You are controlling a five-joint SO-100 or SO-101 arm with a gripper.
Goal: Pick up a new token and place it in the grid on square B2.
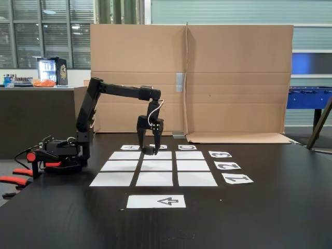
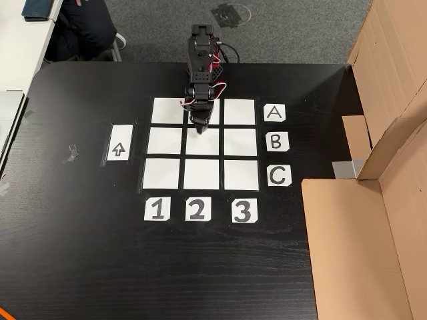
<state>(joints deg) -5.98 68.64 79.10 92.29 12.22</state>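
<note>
The gripper (image 1: 149, 151) hangs low over the grid (image 2: 165, 175). It appears closed on a small dark token (image 1: 149, 152), above the upper edge of square B2 (image 2: 202, 148). Risk, by judgement: released here, the token could land across the gap toward the neighbouring square.

Office or shared break area. Upper left of a fixed view: large dark windows (image 1: 44, 31), a counter (image 1: 36, 88) with clutter; a blue foosball table (image 1: 309, 97) at right edge. Grey carpet (image 2: 287, 30) beyond the black table (image 2: 73, 253).
</note>
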